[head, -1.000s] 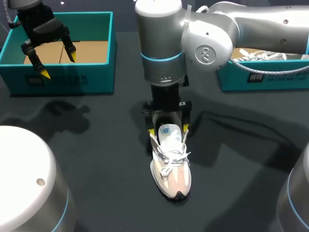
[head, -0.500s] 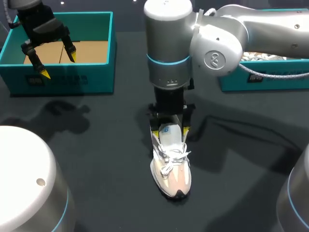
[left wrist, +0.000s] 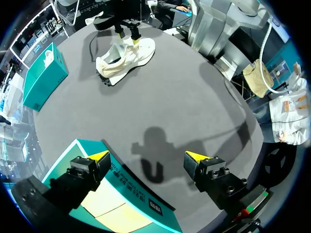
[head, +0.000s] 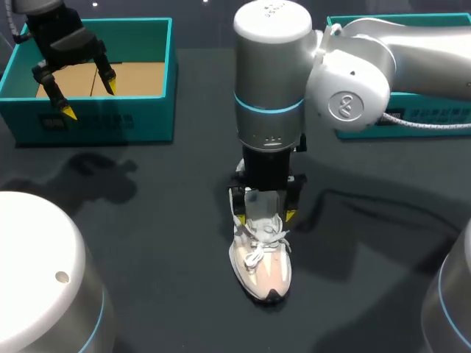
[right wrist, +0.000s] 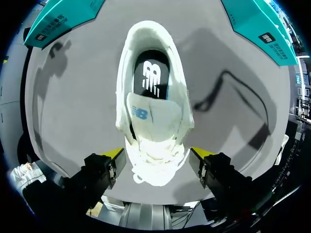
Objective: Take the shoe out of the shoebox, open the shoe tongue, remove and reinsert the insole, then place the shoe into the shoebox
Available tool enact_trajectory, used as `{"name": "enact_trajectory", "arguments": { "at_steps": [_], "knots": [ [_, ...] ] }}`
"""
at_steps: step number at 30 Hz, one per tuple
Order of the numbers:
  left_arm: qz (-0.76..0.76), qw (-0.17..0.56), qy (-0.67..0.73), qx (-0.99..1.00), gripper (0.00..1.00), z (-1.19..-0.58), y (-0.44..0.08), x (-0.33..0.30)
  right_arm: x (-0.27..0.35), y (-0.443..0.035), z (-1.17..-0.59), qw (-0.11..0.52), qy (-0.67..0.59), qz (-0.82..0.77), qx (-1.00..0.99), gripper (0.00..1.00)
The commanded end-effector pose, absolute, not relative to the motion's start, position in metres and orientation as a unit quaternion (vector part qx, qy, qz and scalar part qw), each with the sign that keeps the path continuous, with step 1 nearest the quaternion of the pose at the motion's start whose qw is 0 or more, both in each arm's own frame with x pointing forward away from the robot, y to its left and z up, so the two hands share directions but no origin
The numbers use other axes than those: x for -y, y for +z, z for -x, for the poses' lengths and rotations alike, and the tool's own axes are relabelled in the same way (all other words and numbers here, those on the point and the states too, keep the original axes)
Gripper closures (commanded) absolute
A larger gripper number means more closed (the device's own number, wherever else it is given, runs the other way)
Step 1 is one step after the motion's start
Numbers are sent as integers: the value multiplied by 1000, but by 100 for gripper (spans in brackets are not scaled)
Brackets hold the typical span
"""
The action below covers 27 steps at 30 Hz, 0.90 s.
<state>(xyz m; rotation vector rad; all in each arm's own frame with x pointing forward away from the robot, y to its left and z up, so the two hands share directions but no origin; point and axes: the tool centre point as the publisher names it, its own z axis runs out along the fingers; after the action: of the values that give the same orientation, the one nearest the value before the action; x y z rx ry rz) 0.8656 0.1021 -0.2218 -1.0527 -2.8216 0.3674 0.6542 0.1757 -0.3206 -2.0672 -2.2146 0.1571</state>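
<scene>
- Head view: my right gripper (head: 263, 209) hangs open astride the white lace-up shoe with a peach toe (head: 260, 261). The shoe lies on the dark grey tabletop (head: 147, 243) at about six o'clock from its middle, toe pointing to six.
- The teal cardboard shoebox (head: 103, 121) sits at ten o'clock with my left gripper (head: 88, 99) spread wide above it. A second teal shoebox (head: 412, 118) is at two o'clock.
- Nothing braces the shoe, so I judge that a pull on the tongue could drag or tip it.
- Against a second ago, my right arm has slid along the shoe toward six o'clock and now shades the blue-marked tongue that showed clearly then. The shoe itself has not shifted, and my left gripper hangs where it was.
- Left wrist view: my left gripper (left wrist: 148, 156) is wide, with nothing between its fingers, over the near wall of the shoebox (left wrist: 121, 187). The shoe (left wrist: 124, 56) is well apart, around eleven o'clock ahead, with my right gripper (left wrist: 127, 35) on it. That is too far for the left gripper to steady the shoe if it skids.
- Right wrist view: my right gripper (right wrist: 155, 153) is open, its yellow tips just beside the laced forefoot of the shoe (right wrist: 175, 77).
- The white padded tongue (right wrist: 155, 114) stands at twelve o'clock ahead, half over the black insole (right wrist: 151, 75).
- Closing here, I would likely pinch the tongue. The tongue could also flop back over the insole.
</scene>
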Motion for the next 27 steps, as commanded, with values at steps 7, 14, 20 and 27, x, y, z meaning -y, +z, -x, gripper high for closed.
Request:
{"name": "enact_trajectory", "arguments": {
  "at_steps": [7,14,20,27],
  "knots": [
    [347,54,120,929,0,-866,-221,-102,-163,-301,-622,45,29,692,720,55],
    [347,54,120,929,0,-866,-221,-102,-163,-294,-612,32,27,703,710,61],
    [347,54,120,929,0,-866,-221,-102,-172,-294,-625,23,22,689,724,64],
    [347,54,120,929,0,-866,-221,-102,-182,-306,-659,17,12,666,745,66]
  ]
}}
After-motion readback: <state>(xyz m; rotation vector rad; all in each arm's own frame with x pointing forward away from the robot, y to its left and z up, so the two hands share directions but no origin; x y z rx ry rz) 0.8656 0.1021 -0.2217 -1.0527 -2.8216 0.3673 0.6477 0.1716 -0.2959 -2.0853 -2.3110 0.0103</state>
